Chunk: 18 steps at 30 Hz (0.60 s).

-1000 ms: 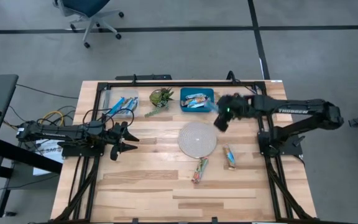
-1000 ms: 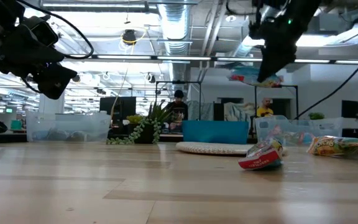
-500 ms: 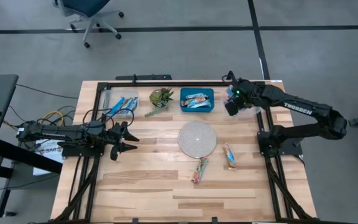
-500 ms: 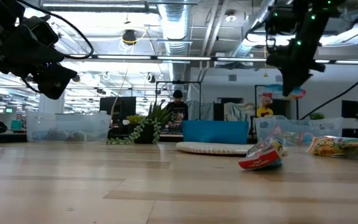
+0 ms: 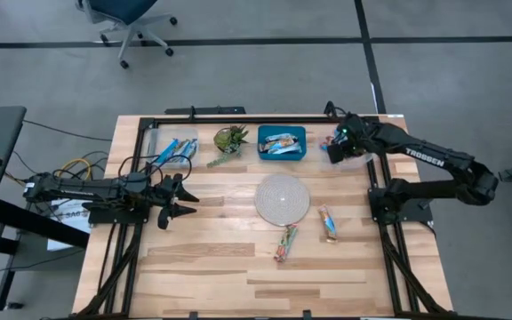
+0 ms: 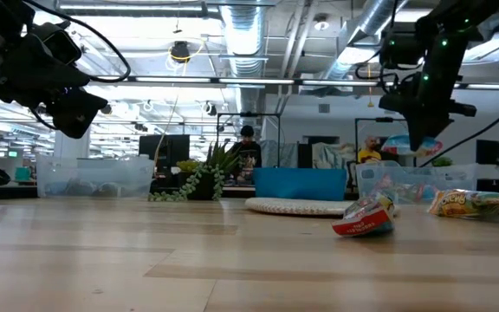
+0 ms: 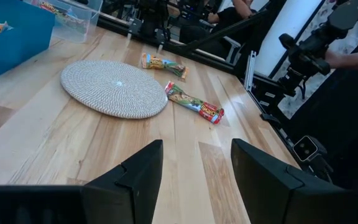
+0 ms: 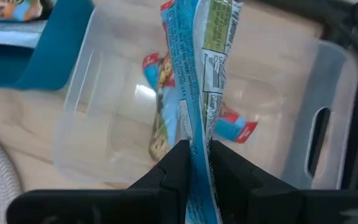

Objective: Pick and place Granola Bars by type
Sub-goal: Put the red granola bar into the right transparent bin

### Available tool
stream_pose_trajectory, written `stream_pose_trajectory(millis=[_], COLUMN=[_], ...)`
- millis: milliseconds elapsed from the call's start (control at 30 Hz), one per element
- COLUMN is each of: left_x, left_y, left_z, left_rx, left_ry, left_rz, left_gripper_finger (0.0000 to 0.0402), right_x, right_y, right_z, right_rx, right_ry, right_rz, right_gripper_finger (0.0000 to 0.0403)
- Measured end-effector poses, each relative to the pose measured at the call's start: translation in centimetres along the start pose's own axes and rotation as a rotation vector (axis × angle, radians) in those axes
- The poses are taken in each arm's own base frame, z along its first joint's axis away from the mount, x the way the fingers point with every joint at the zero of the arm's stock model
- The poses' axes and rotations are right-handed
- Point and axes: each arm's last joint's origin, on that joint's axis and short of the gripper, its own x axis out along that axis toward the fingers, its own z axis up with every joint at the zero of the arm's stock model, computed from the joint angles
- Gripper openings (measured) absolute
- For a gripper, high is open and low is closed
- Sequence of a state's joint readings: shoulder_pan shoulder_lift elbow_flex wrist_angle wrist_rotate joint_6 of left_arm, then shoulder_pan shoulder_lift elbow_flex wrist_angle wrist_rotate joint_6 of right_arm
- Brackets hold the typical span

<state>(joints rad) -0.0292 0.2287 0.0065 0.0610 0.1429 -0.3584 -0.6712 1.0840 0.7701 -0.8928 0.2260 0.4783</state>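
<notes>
My right gripper (image 8: 194, 163) pinches a blue-edged granola bar (image 8: 201, 68) by its wrapper, hanging over the clear bin (image 8: 86, 93) at the counter's far right. Thin grip: it could slip or land on the rim. Left gripper (image 7: 194, 165) waits open.

A pale woven mat (image 5: 283, 199) with a spiral weave lies on the light wooden table (image 5: 203, 258). Beside the mat lie two Granola Bars — one green with a red end (image 5: 286, 242), one orange-red (image 5: 328, 223). Behind the mat stands a bright blue bin (image 5: 282, 143) — beside it, a green plant (image 5: 230, 139).
</notes>
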Motion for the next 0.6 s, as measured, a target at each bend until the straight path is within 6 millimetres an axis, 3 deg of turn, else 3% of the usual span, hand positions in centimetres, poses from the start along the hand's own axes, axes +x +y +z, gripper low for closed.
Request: stream_pose_trajectory(millis=[200,467,600], left_x=[0.0,0.0,0.0], left_y=[0.0,0.0,0.0], left_z=[-0.01,0.0,0.0], left_rx=[0.0,0.0,0.0], left_ry=[0.0,0.0,0.0], left_rz=[0.0,0.0,0.0], left_gripper_finger=[0.0183,0.0183,0.0183], right_x=[0.13,0.21,0.13], right_y=[0.03,-0.28,0.23], right_z=[-0.04,0.13,0.27], right_rx=[0.021,0.052,0.065], right_ry=[0.002,0.006,0.012], right_rz=[0.012,0.016,0.101], right_gripper_finger=[0.0068,0.0127,0.015])
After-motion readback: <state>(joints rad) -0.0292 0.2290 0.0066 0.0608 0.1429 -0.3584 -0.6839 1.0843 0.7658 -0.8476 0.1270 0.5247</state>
